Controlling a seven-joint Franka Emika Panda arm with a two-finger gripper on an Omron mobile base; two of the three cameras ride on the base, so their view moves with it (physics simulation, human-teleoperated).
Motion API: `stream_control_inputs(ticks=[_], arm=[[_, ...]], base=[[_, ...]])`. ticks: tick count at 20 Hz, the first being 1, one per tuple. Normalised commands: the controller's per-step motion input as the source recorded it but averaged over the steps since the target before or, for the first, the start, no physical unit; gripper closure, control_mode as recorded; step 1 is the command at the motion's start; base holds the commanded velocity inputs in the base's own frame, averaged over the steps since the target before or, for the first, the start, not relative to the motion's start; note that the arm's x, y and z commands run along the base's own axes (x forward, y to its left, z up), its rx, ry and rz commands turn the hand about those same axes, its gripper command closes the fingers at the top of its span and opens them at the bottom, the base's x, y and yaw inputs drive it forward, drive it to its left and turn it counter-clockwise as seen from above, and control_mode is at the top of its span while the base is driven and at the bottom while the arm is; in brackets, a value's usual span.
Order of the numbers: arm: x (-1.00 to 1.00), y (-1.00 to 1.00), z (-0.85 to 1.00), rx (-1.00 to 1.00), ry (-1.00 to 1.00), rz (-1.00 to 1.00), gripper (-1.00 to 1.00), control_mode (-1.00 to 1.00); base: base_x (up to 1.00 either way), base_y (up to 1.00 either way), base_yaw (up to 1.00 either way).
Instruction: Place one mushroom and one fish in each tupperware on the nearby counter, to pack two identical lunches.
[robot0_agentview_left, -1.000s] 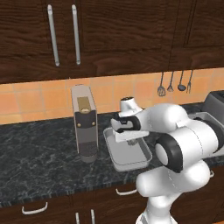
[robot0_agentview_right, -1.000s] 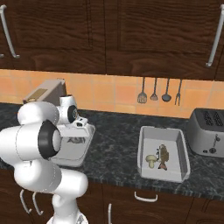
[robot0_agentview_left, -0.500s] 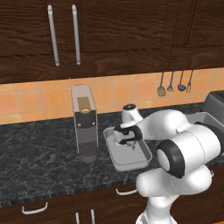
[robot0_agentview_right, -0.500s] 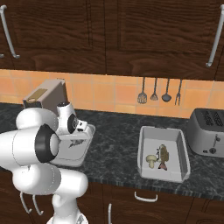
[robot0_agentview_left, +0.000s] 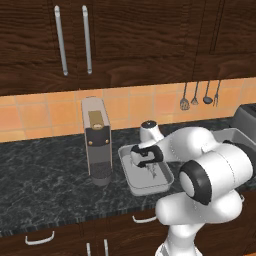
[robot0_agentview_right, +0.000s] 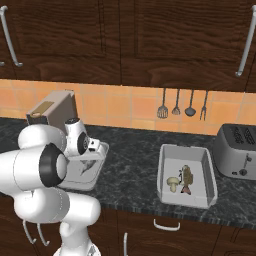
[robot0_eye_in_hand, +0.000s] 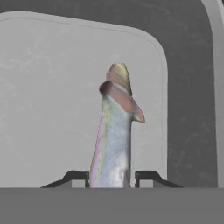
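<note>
Item: gripper (robot0_eye_in_hand: 111, 177), now lowering into the left tupperware (robot0_agentview_left: 131, 182). Over the last second the hand is dropping from above the tray rim to down inside it, the wrist folding inward. Meaning for the task, as a judgement: the second lunch is starting to be filled; release is probably the step in hand.

Item: fish (robot0_eye_in_hand: 114, 131), clamped between the two finger tips, body hanging straight out ahead of the hand, tail end farthest away. Fingers are closing on it from both sides. Tray floor is lying directly beyond it; contact cannot be told.

Item: arm. Elbow is bending high beside the base, forearm reaching forward, hand pointing down over the tray.

Item: right tupperware (robot0_agentview_right: 210, 200), well off to the hand's right, holding one mushroom (robot0_agentview_right: 172, 183) and a second fish (robot0_agentview_right: 186, 178).

Item: second mushroom, not located. Counter (robot0_agentview_left: 45, 185) is bearing both trays; coffee machine (robot0_agentview_left: 96, 140) is standing left of the hand.
</note>
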Motion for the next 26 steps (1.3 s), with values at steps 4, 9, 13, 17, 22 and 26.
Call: stream_control_inputs(ticks=[4, 9, 13, 17, 22, 26], arm=[[-0.24, -0.03, 0.14, 0.0, 0.06, 0.0, -1.0, -1.0], [-0.92, -0.15, 0.78, 0.0, 0.0, 0.0, -1.0, -1.0], [-1.0, -0.29, 0.97, 0.0, 0.01, 0.0, -1.0, -1.0], [-1.0, -0.3, 0.73, 0.01, 0.0, 0.0, -1.0, -1.0], [-1.0, -0.17, 0.78, 0.05, -0.09, 0.0, -1.0, -1.0], [-1.0, -0.02, 0.87, 0.06, -0.13, 0.0, -1.0, -1.0]], base=[[0.0, 0.0, 0.0], [0.0, 0.0, 0.0], [0.0, 0.0, 0.0], [0.0, 0.0, 0.0], [0.0, 0.0, 0.0], [0.0, 0.0, 0.0]])
